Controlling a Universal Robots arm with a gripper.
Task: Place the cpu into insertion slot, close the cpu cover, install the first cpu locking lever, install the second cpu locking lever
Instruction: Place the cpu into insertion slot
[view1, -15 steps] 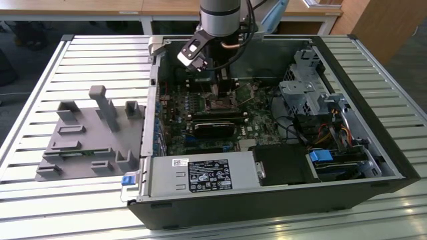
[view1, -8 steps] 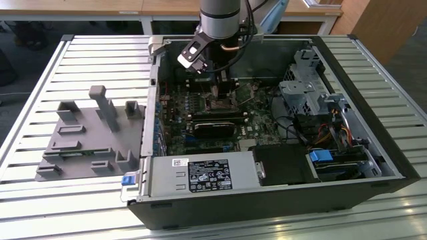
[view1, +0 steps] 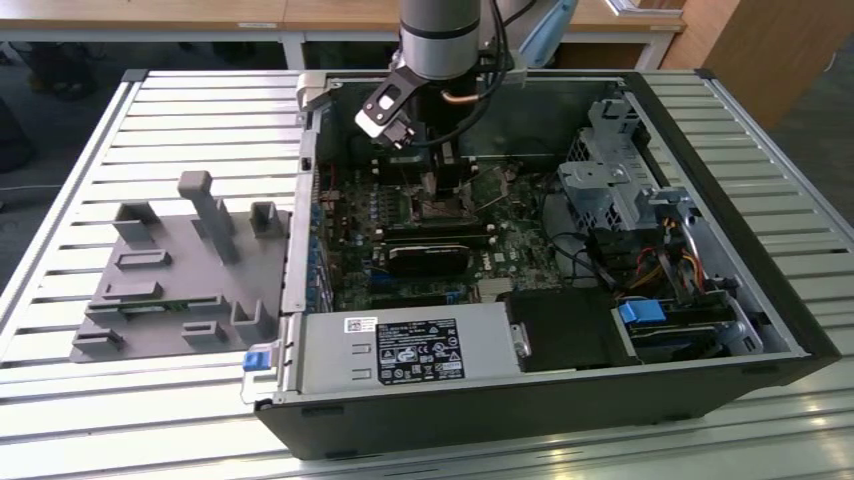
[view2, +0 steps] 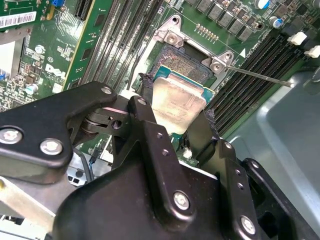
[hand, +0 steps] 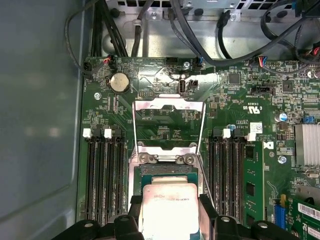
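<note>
The gripper (view2: 177, 101), clamped on the cpu (hand: 170, 210), holds it just above the socket (view2: 175, 60), at twelve o'clock of the black card (view1: 427, 258) in the exterior view; the cover (hand: 150, 103) is open and the levers (view2: 260, 76) are apparently not yet latched.

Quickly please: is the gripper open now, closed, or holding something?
Gripper: holding the cpu by two opposite edges.

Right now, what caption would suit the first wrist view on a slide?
The gripper holds the cpu over the open socket, the cpu cover standing open.

Slatted table (view1: 200, 100): computer case (view1: 534, 412), grey fixture (view1: 160, 290).
</note>
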